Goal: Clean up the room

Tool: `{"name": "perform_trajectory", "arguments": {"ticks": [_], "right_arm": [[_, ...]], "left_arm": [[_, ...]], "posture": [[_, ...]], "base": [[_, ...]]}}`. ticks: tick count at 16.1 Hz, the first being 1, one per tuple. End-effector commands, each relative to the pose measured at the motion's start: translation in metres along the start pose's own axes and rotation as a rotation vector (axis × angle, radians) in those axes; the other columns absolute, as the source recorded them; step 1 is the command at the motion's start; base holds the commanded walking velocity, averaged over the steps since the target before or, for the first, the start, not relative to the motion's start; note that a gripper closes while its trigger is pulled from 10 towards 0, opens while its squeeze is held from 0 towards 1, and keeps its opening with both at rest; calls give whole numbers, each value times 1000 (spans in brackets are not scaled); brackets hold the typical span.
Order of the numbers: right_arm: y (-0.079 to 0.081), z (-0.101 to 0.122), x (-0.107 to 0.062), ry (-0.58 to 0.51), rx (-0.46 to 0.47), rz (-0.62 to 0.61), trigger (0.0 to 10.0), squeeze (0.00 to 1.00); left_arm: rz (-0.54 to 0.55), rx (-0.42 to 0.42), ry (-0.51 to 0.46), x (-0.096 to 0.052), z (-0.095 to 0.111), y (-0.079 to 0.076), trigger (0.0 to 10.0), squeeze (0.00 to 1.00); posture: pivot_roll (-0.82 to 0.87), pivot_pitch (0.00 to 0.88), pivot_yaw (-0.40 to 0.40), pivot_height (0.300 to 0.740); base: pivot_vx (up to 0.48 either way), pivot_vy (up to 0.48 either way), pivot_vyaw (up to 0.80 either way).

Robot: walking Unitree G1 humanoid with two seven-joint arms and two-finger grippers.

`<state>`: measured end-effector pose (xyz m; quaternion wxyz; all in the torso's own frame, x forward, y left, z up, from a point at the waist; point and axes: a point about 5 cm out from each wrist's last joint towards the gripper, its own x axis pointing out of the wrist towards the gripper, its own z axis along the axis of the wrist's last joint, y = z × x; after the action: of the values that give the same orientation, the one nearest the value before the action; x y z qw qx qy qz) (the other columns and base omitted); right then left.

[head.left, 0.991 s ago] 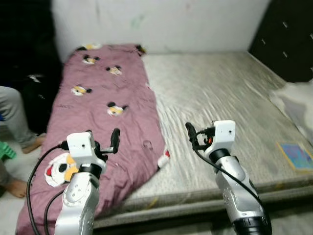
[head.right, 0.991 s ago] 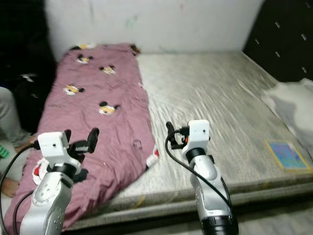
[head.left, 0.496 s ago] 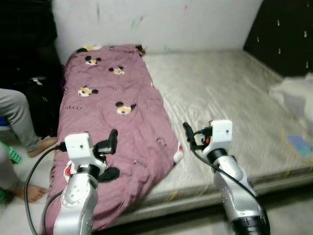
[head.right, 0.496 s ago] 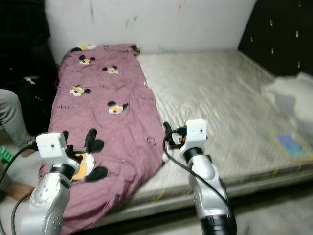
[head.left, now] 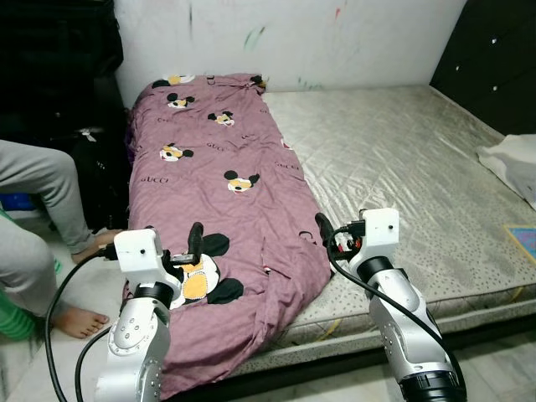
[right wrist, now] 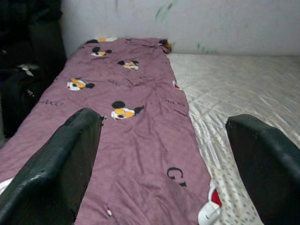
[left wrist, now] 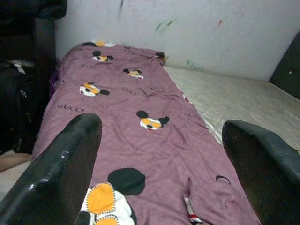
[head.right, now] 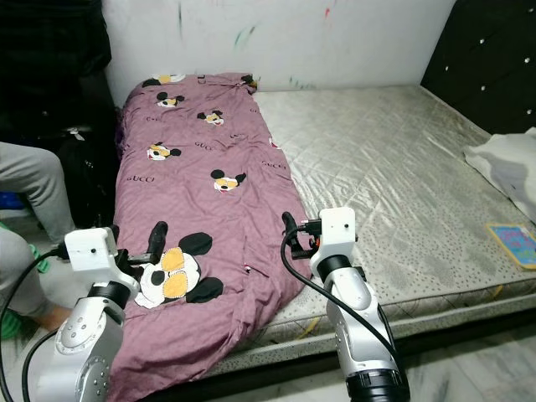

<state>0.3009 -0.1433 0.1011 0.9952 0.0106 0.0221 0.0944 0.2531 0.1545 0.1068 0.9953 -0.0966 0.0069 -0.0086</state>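
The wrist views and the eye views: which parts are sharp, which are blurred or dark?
Left and right eye views: sharp, evenly lit; dark at the corner left of the purple blanket. Both wrist views: blanket fairly sharp in the left, blurred in the right, the near black fingers soft and out of focus.

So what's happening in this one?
The robot stands at the foot of a bare mattress with a purple cartoon-print blanket spread along its left side. Both grippers, left and right, are raised in front of it, fingers open and holding nothing. A person's legs are at the left. White fabric and a small book lie on the right.
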Motion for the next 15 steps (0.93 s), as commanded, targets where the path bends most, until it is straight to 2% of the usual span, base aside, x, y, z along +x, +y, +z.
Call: {"name": "perform_trajectory", "arguments": {"ticks": [1,4,15], "right_arm": [[-5,4,0,-16,-20,-16,10000,0],[-5,4,0,-15,-25,-13,10000,0],[-7,1,-1,1,-4,-31,10000,0]], "left_arm": [[-5,10,-4,1,2,-3,10000,0],[-3,11,-3,1,1,-3,10000,0],[-30,-13,-13,-2,4,-3,10000,0]], "posture": [[-84,0,-18,740],[-84,0,-19,740],[-81,0,-20,740]], "base": [[0,0,800],[0,0,794],[0,0,0]]}}
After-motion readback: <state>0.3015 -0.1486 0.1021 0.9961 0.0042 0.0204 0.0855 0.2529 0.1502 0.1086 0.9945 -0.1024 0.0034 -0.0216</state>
